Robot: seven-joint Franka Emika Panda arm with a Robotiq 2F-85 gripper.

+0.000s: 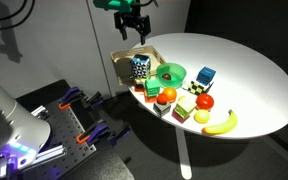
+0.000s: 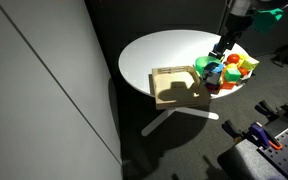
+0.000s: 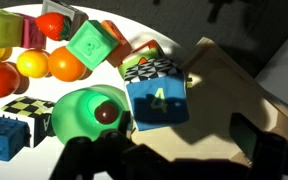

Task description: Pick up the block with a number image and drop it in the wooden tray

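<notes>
One round white table (image 1: 254, 70) in a dark room; gripper (image 1: 136, 36) spread, empty.

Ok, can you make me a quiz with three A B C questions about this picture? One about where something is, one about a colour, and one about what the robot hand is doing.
1. What sits right beside the block with a number image?
A. the banana
B. the green dish
C. nothing

2. What colour is the block's face with the 4 on it?
A. red
B. blue
C. white

3. What is the gripper doing?
A. holding the block
B. holding a tomato
C. hanging open and empty

Answers:
1 B, the wrist view shows the dish right next to the block.
2 B, the 4 stands on a blue face.
3 C, it hangs open above the things with nothing in it.
</notes>
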